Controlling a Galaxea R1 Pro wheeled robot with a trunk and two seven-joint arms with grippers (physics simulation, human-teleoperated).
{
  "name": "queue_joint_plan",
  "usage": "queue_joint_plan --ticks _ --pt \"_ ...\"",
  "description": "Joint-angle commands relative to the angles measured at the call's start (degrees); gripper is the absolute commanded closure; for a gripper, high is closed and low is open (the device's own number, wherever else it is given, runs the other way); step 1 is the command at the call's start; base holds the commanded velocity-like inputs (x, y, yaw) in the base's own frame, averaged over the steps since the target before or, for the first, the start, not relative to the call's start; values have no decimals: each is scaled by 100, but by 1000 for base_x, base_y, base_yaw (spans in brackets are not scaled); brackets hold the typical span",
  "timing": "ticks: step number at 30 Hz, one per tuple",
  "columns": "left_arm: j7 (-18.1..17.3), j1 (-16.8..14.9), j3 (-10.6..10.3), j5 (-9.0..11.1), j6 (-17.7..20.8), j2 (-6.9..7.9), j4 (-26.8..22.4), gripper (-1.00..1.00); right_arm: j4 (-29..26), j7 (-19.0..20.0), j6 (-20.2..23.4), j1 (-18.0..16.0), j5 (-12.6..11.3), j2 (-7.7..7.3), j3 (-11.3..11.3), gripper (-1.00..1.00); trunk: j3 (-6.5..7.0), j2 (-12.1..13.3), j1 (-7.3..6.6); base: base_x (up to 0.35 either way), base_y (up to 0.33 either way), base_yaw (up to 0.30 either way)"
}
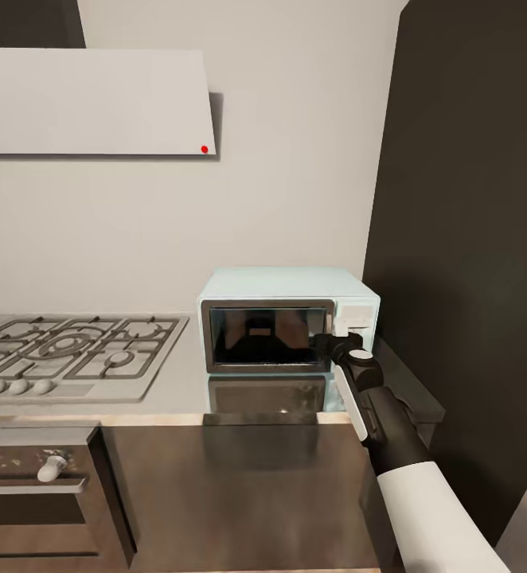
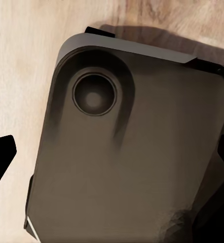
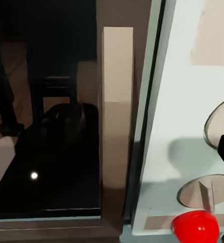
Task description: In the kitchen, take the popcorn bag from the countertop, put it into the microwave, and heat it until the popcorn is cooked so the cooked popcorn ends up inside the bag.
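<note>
- Mint-blue, the microwave (image 1: 287, 328) sits on the grey countertop (image 1: 180, 382) against the pale wall, right of the steel gas hob (image 1: 68, 350) and beside a tall dark cabinet (image 1: 470, 239).
- Its dark glass door (image 1: 265, 336) looks closed, set in a grey door frame; the glass mirrors the room and the robot.
- Popcorn bag: a dim shape shows behind the glass, too dark to tell whether it is the bag or a reflection.
- The right gripper (image 1: 333, 344), on a black and white arm, is up against the microwave's front, where the door's right edge meets the white control panel (image 3: 185, 126).
- Whether its fingers are spread or pressed together, I cannot tell.
- The right wrist view shows the door frame's upright strip, the white panel with two round knobs (image 3: 206, 192) and a round red light (image 3: 195, 226) close to the camera.
- The left wrist view faces a dark grey robot part (image 2: 127, 147) over a pale wooden floor; the left gripper's state cannot be judged.
- Above the hob hangs a flat white hood (image 1: 96, 102) with a small red dot.
</note>
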Motion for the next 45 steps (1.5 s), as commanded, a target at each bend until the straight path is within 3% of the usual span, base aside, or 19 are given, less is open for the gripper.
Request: queue_joint_plan --ticks 1,14,15,27,28,32,35,40,45 --pt "4 0 1 28 -11 0 -4 -100 -4 -34 30 -4 -9 -4 9 -100 -6 -3 0 77 0 0" --pt "4 0 1 28 -11 3 -5 -100 -2 -40 25 -4 -13 -1 18 -100 -6 -3 0 36 0 0" --pt "4 0 1 28 -11 3 -4 -100 19 -41 23 -4 -15 -1 18 100 -6 -3 0 0 0 0" --pt "4 0 1 28 -11 3 -3 -100 219 -59 21 -4 9 0 16 100 -6 -3 0 0 0 0" --pt "4 17 8 28 -12 11 -21 -100 235 -96 24 -4 268 31 7 100 -5 -2 0 0 0 0" --pt "4 18 4 28 -11 11 -21 -100 235 -96 23 -4 468 58 7 100 -5 -2 0 0 0 0" --pt "4 18 9 28 -15 11 -21 -100 235 -89 22 -4 297 -24 15 100 -5 -2 0 -13 0 0" --pt "8 18 18 28 -12 11 -21 -100 235 -87 21 -4 181 -39 16 100 -5 -2 0 -214 0 0" --pt "4 18 17 28 -11 11 -21 -100 235 -87 23 -4 -108 -44 16 100 -5 -2 0 -287 0 0"
